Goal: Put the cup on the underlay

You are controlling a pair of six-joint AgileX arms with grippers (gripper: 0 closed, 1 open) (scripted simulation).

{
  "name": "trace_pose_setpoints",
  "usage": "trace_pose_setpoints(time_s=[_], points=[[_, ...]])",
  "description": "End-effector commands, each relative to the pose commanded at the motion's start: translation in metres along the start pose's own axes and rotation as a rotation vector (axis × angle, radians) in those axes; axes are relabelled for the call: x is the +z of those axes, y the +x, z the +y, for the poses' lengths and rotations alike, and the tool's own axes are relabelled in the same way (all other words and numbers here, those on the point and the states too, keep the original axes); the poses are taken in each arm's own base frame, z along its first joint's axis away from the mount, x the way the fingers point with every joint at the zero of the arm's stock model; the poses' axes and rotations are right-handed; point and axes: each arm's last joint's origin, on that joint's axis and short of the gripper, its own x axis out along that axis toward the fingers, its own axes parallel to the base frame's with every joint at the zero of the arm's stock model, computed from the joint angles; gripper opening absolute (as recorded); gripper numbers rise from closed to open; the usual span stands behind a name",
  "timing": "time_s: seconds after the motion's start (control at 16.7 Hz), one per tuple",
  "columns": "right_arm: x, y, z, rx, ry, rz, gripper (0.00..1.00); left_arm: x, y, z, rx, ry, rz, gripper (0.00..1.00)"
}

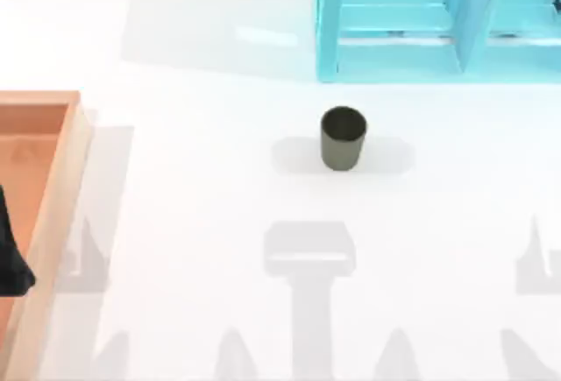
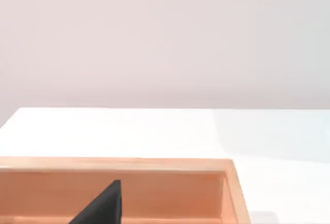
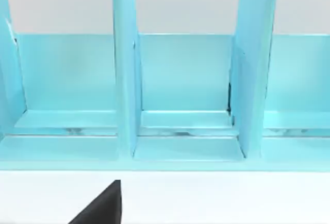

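Your left tool [image 2: 105, 206] appears as a dark wedge at the bottom edge of the left wrist view, set against the inner wall of the wooden tray [image 2: 154, 165], and you cannot tell whether it is released or clenched. Your right tool [image 3: 105, 206] appears the same way in the right wrist view, a dark wedge over the white surface [image 3: 216, 198] in front of the turquoise shelf [image 3: 185, 74], and its state cannot be told either. In the top view, a dark shape at the left edge lies over the tray [image 1: 66, 179], which sits along the left side of the surface [image 1: 193, 206]. The cup [image 1: 343, 138] stands upright near the middle of the surface, its open mouth facing up, well apart from the tray. You see it resting on a faint pale grey rectangular patch [image 1: 390, 155] that spreads to either side of it; whether that patch is a mat or a shadow cannot be told. The shelf [image 1: 421, 22] stands behind the cup at the far right, its upright dividers splitting it into open compartments, and the cup sits clear of its front edge.
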Motion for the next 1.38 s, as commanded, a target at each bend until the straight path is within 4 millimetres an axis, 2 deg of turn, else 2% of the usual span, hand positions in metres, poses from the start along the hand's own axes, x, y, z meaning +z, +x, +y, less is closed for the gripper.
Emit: trace_pose_setpoints(time_s=[0.18, 0.36, 0.54, 0.72, 0.84, 1.02, 1.2, 1.38], points=[[0.002, 0.0, 0.0, 0.001, 0.009, 0.006, 1.0, 0.0, 0.0, 0.0, 0.0, 0.0, 0.0, 1.0], [0.019, 0.001, 0.001, 0.01, 0.09, 0.061, 1.0, 0.0, 0.0, 0.0, 0.0, 0.0, 0.0, 1.0], [0.052, 0.007, 0.004, 0.027, 0.246, 0.186, 1.0, 0.0, 0.0, 0.0, 0.0, 0.0, 0.0, 1.0], [0.092, 0.026, 0.01, 0.024, 0.453, 0.393, 1.0, 0.0, 0.0, 0.0, 0.0, 0.0, 0.0, 1.0], [0.115, 0.05, 0.017, -0.012, 0.608, 0.575, 1.0, 0.0, 0.0, 0.0, 0.0, 0.0, 0.0, 1.0], [0.137, 0.101, 0.034, -0.15, 0.839, 0.885, 1.0, 0.0, 0.0, 0.0, 0.0, 0.0, 0.0, 1.0], [0.139, 0.164, 0.061, -0.389, 1.021, 1.174, 1.0, 0.0, 0.0, 0.0, 0.0, 0.0, 0.0, 1.0], [0.127, 0.224, 0.097, -0.669, 1.127, 1.364, 1.0, 0.0, 0.0, 0.0, 0.0, 0.0, 0.0, 1.0]])
